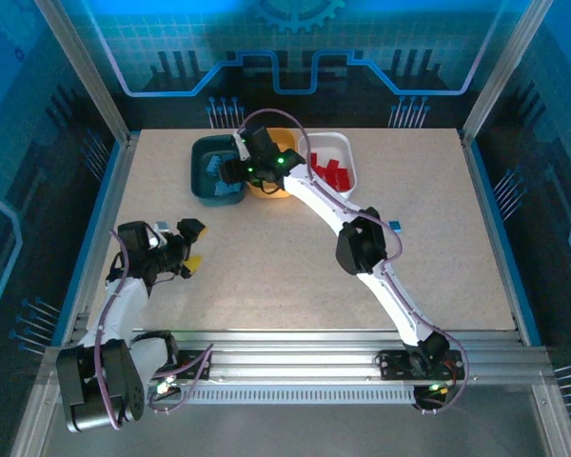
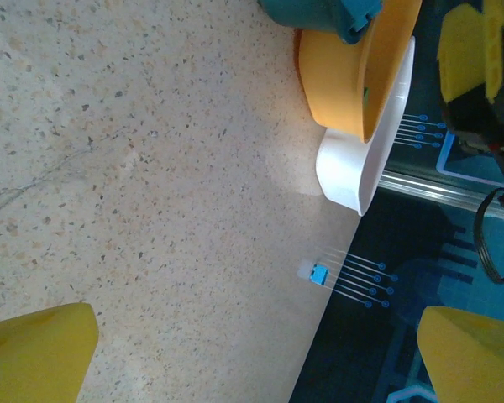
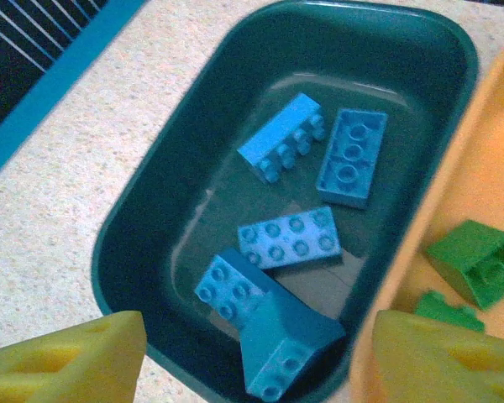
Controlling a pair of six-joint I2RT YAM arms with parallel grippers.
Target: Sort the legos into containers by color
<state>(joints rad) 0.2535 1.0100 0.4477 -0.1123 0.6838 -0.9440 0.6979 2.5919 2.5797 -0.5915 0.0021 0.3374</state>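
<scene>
The step in hand looked like the drop of a light blue brick (image 3: pixel 290 348) into the dark teal tub (image 3: pixel 164 180): it lay tilted on the other blue legos (image 3: pixel 290 239) at the bottom of the right wrist frame, between the fingers of the right gripper (image 3: pixel 260 336), which stood wide apart and touched nothing. The right arm (image 1: pixel 362 243) reached in a long bend from lower right to the tubs at upper centre. Green bricks (image 3: pixel 475 260) sat in the orange-yellow tub (image 3: pixel 479 151), red ones (image 1: pixel 331 171) in the white tub (image 1: pixel 348 150). One blue brick (image 1: pixel 397 226) lay on the table (image 1: pixel 266 286) right of centre, so the next move probably called for lifting clear and fetching it. The left gripper (image 1: pixel 192 244) hung folded at lower left, jaws wide, empty
</scene>
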